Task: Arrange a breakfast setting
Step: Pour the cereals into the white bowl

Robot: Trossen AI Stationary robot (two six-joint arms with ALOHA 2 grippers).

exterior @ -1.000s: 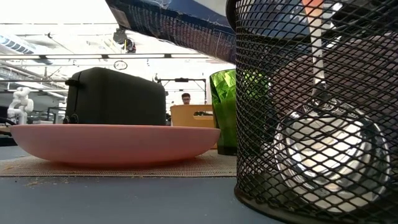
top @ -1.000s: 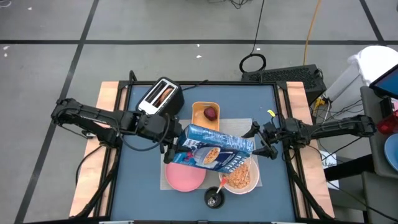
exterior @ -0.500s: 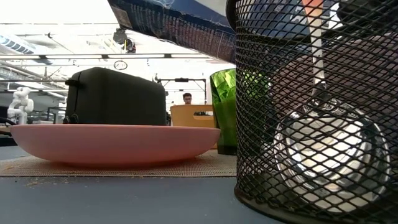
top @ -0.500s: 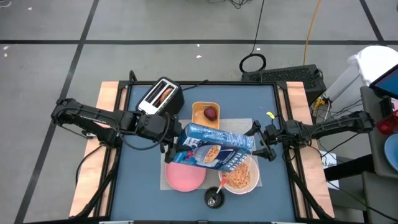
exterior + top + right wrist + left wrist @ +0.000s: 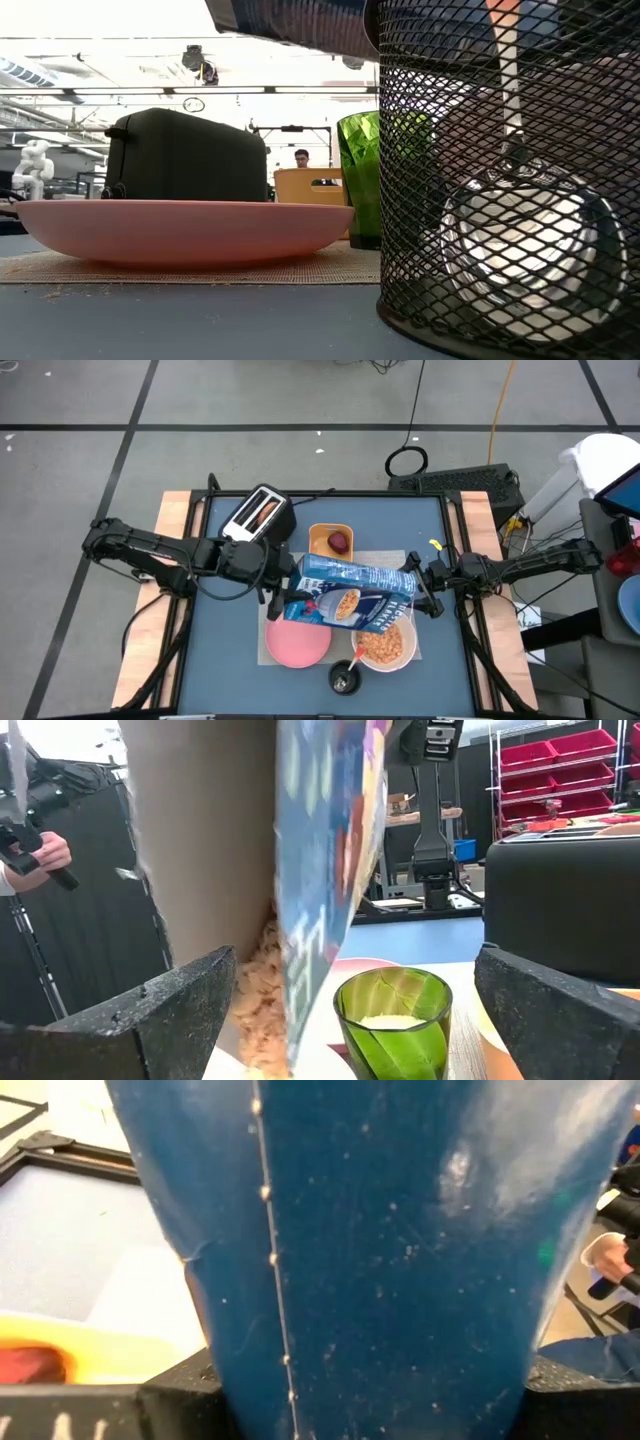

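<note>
Box (image 5: 350,592) — the blue cereal box — lies nearly level in the air at the centre of the high frame, above the bowl (image 5: 390,647) of cereal and part of the pink plate (image 5: 297,645). Left pincer (image 5: 277,592) is clamped on the box's left end; in the left wrist view blue card fills the gap between its fingers. Right pincer (image 5: 424,588) sits at the box's right end with fingers spread wide, one on either side of the open mouth, not closed on anything; its wrist view shows flakes (image 5: 262,988) at the box's opening and the green cup (image 5: 391,1020) below.

Tray (image 5: 321,538), orange, with the dark-red fruit (image 5: 340,541), lies just above centre, its lower edge near the box. Toaster (image 5: 257,515) stands at upper left, close to the surface's (image 5: 222,655) top edge, toast in its slot. A mesh holder (image 5: 345,679) with the spoon (image 5: 508,70) stands at bottom centre, near the front edge — just beside plate and bowl. Open blue surface remains at lower left and along the right side.
</note>
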